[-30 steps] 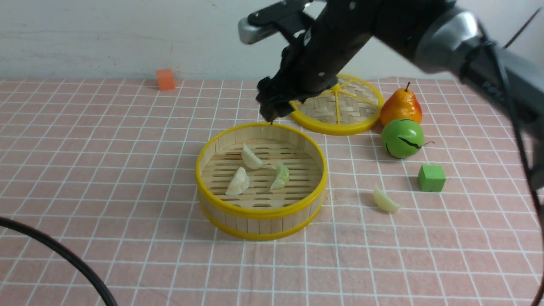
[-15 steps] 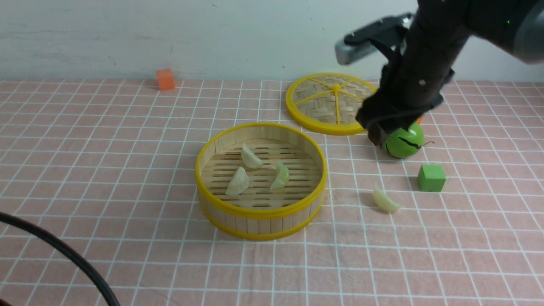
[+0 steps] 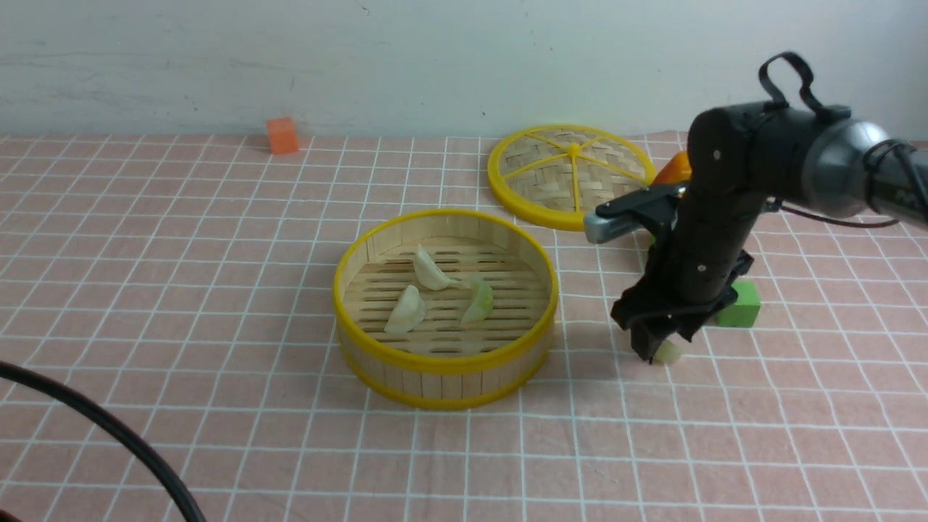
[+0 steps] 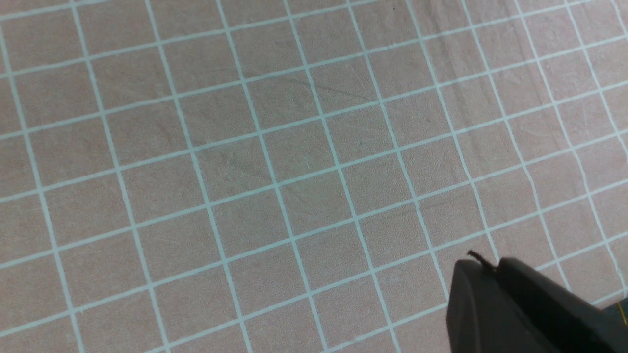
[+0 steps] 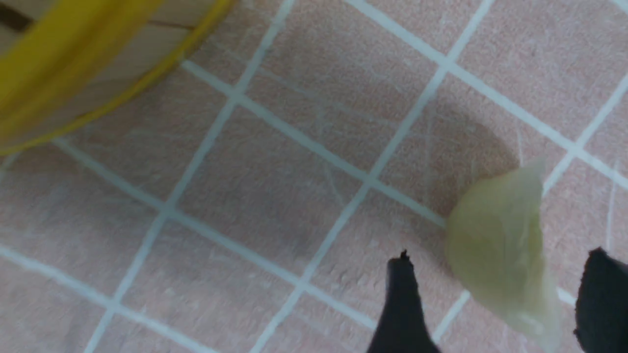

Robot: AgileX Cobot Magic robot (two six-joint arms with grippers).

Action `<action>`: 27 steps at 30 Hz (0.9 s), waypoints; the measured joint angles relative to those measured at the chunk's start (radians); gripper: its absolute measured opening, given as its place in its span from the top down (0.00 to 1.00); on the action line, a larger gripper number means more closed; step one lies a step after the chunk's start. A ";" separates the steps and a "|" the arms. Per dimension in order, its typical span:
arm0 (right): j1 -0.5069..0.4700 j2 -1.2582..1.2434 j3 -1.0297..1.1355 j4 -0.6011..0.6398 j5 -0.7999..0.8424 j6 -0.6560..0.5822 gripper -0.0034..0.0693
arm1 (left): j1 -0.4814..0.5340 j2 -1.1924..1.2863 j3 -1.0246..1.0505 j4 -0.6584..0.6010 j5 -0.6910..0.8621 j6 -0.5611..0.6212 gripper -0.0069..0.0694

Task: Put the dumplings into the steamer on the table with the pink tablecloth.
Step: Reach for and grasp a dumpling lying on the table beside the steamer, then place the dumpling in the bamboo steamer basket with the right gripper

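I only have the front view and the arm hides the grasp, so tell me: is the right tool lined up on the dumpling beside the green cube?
Observer: Yes. In the right wrist view the dumpling lies on the tablecloth between the right tool's open tips.
Operator: Is it touching the dumpling yet?
Observer: Not on one side. Tablecloth shows between the dumpling and that fingertip. The other gap is too slim to judge.
Operator: And the left tool? It's outside my picture.
Observer: The left wrist view shows the left tool shut and holding nothing, over bare tablecloth.
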 joint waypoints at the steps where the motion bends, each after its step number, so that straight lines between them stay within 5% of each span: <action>1: 0.000 0.013 0.001 -0.007 -0.004 0.012 0.34 | 0.000 0.000 0.000 0.000 0.000 0.000 0.86; 4: 0.000 0.028 0.001 -0.011 -0.005 0.034 0.42 | 0.000 0.000 0.000 0.000 0.000 0.000 0.86; 7: 0.002 0.027 -0.008 -0.012 0.004 0.039 0.63 | 0.000 0.000 0.000 0.000 0.000 0.000 0.86; 15: 0.054 -0.042 -0.164 -0.020 0.090 0.039 0.62 | 0.000 0.000 0.000 0.000 0.000 0.000 0.85; 27: 0.304 0.038 -0.343 0.010 0.012 0.035 0.62 | 0.000 0.000 0.000 0.000 -0.028 0.011 0.84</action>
